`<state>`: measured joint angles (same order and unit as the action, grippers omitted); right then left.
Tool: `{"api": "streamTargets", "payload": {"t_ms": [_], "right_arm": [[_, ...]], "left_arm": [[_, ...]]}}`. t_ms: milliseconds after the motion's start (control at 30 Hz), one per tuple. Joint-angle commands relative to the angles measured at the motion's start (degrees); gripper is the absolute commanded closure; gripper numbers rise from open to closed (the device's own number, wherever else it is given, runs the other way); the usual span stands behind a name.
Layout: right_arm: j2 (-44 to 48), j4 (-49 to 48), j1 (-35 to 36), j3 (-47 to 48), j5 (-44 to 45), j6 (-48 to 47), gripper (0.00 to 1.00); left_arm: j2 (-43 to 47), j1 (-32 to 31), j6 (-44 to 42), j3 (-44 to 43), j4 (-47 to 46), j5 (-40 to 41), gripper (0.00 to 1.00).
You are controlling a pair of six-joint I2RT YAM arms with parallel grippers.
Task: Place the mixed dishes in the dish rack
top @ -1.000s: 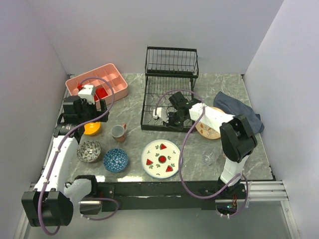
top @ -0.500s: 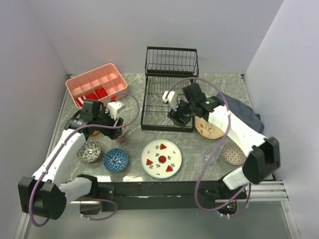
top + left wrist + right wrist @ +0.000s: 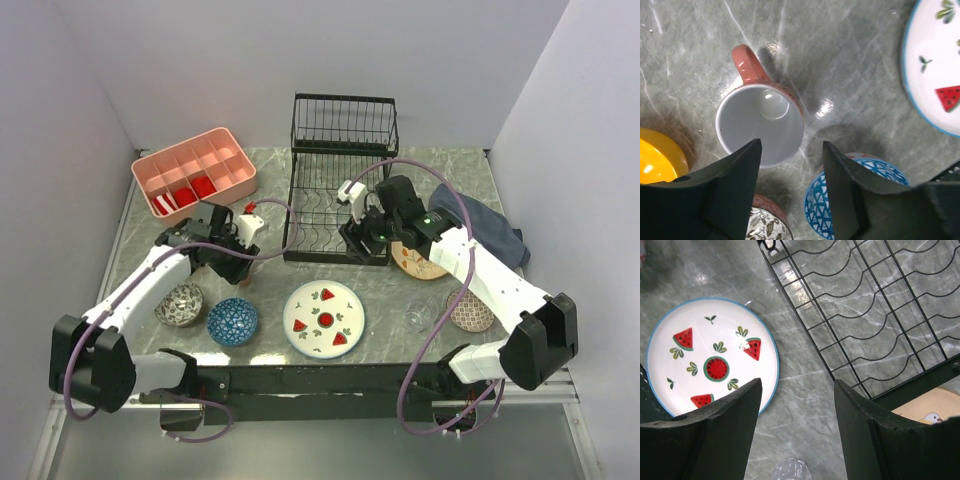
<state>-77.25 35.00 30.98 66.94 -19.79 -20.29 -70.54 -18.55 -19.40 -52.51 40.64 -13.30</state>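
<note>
On my overhead feed the left fingers hang low over the counter, near and to the left of the dish rack. From the left wrist I see them spread apart and holding nothing. The terracotta cup stands upright right below them, part of its rim in the gap and its handle on the far side from the fingers. The orange bowl sits just left of the cup. The blue bowl and grey bowl lie nearer to me.

The right fingers are at the rack's near right corner, also parted with nothing between them. Through that wrist I look down on bare counter between the watermelon plate and the rack's wire base.

The bird plate lies just right of the rack. The clear glass and the brown bowl sit on the counter near the right edge. The pink tray sits at the far left, and a dark cloth lies at the far right.
</note>
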Motion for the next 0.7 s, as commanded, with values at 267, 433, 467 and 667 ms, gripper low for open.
{"api": "streamTargets", "payload": {"t_ms": [267, 433, 467, 667], "right_arm": [[2.28, -4.06, 0.04, -0.05, -1.56, 3.07, 0.33], [4.3, -4.15, -0.74, -0.58, -0.78, 3.15, 0.33], [4.3, -3.72, -1.27, -0.23, -1.12, 3.76, 0.33], [1.5, -2.57, -6.72, 7.32, -9.97, 14.74, 0.33]], "left_arm": [[-6.27, -3.07, -3.63, -3.65, -0.21, 5.83, 0.62], [-8.65, -3.95, -4.33, -6.98, 1.1, 5.75, 0.88], [-8.65, -3.95, -4.42, -7.69, 2.58, 5.57, 0.92], [-6.89, -2.03, -4.07, -17.96, 9.62, 2.42, 0.99]]}}
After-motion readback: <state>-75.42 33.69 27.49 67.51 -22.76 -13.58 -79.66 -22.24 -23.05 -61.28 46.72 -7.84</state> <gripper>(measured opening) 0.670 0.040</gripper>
